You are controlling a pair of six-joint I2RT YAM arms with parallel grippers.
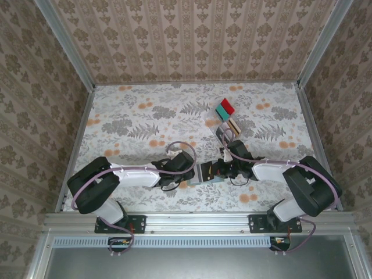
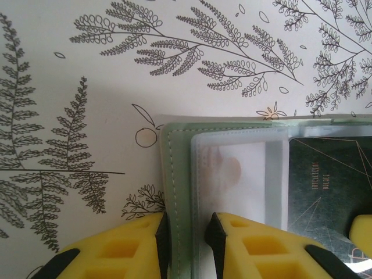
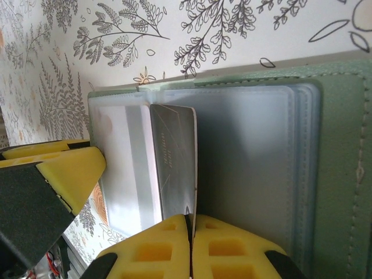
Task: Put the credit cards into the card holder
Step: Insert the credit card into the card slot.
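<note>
Jaws on right pinch dark grey card (image 3: 174,163) over card holder (image 3: 340,145), left jaws clamp its edge; tilted card could miss sleeve (image 3: 250,157)

one card holder (image 3: 340,151), one dark card (image 3: 174,163), at least three loose cards (image 1: 228,116).

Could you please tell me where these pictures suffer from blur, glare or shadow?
Left wrist: the yellow fingers are soft, and a faint shadow lies left of the card holder. Right wrist: sheen on the pinched card. Top external: evenly lit.
</note>
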